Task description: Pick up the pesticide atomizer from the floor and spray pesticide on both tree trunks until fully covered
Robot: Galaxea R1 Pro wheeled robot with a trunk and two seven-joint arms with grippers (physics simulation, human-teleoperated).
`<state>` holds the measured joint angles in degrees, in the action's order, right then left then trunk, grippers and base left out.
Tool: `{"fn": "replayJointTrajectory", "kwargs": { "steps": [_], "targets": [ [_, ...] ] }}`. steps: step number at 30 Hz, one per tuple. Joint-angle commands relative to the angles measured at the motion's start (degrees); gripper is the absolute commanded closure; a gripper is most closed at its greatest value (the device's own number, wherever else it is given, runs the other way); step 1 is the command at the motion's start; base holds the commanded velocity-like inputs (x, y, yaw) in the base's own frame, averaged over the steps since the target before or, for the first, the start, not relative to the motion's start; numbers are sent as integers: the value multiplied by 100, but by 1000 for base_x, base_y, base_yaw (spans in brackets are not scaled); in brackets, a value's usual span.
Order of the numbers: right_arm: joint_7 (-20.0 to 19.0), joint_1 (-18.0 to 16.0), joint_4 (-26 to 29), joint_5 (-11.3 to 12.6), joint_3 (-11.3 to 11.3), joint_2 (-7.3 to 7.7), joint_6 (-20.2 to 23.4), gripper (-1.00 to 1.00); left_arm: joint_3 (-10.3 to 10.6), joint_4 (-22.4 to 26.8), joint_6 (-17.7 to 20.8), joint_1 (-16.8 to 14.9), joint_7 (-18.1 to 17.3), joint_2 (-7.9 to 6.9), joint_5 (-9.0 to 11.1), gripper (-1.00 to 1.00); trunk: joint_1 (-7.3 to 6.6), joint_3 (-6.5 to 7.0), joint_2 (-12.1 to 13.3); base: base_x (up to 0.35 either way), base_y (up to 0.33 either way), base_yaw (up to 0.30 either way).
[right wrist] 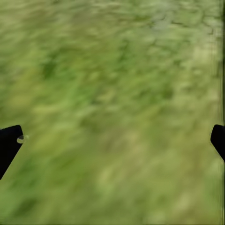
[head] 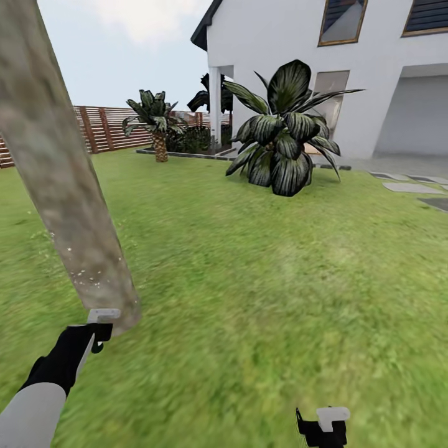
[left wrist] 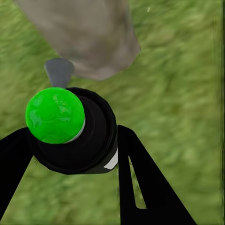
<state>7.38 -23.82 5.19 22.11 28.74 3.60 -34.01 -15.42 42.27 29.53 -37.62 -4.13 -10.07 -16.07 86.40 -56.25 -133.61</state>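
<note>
Your left gripper (left wrist: 70, 140) fingers clamp the atomizer (left wrist: 70, 126), nozzle at the tree trunk (head: 62, 174) | your right gripper (right wrist: 112, 140) fingers spread wide, empty over lawn (head: 261, 280) | beyond: palm (head: 152, 121), fence (head: 102, 127), white house (head: 373, 74).

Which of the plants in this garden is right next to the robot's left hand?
The pale, bare tree trunk leaning across the left foreground; the left gripper, holding the green-capped atomizer, sits at its base. The scaly little palm and the dark broad-leaved plant stand far off by the house.
</note>
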Motion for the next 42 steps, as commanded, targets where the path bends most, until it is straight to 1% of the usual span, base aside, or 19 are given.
{"fn": "replayJointTrajectory", "kwargs": {
  "steps": [1, 6, 15, 25, 28, 42],
  "targets": [
    [0, 0, 0, -1, 0, 0, 0, -100, 2, 0, 0, 0, 0, 4, -1, 100, 0, 0, 0, 141, -272, 141],
    [0, 0, 0, -5, 1, 0, 0, -100, 4, 0, 0, 0, 0, 27, -1, 100, 0, 0, 0, 141, -272, 254],
    [0, 0, 0, -5, 5, 0, 0, -100, 3, 0, 0, 0, 0, 7, 2, 100, 0, 0, 0, 147, -267, 273],
    [0, 0, 0, -5, 3, 0, 0, -100, 4, 0, 0, 0, -2, 12, -1, 100, 0, 0, 0, 161, -243, 26],
    [0, 0, 0, -5, 6, 0, 0, -100, 4, 0, 0, 0, 0, 14, -1, 100, 0, 0, 0, 33, -265, 167],
    [0, 0, 0, -5, 8, 0, 0, -100, 6, 0, 0, 0, 0, 10, -1, 100, 0, 0, 0, 1, -270, 275]
  ]
}}
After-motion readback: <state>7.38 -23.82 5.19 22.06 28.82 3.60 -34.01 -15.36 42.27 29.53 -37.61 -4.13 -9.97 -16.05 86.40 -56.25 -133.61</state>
